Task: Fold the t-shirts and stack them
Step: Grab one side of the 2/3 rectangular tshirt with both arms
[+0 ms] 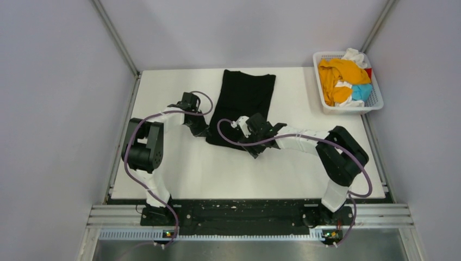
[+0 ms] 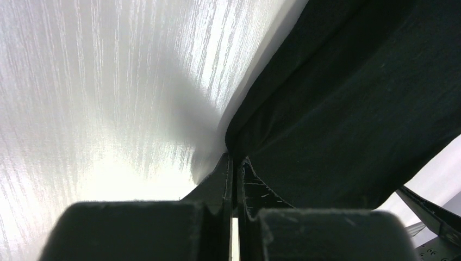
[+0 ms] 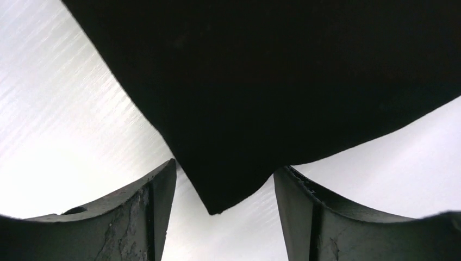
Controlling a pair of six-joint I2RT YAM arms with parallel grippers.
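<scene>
- Generally, the black t-shirt should handle as soft, light, limp cloth; take hold at corners or hems
- It lies on the counter, well left of the basket holding the other t-shirts
- Left fingers: closed, pinching the hem corner farthest from the basket
- Right fingers: apart, straddling the hem corner nearer the basket, not gripping
- Counter: smooth, white; grey walls close three sides

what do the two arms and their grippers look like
The left arm and right arm both pair bulky black joint housings with white link segments, and a thin purple cable loops along each. The left gripper and right gripper each have two matte black fingers with scuffed, scratched inner faces.
</scene>
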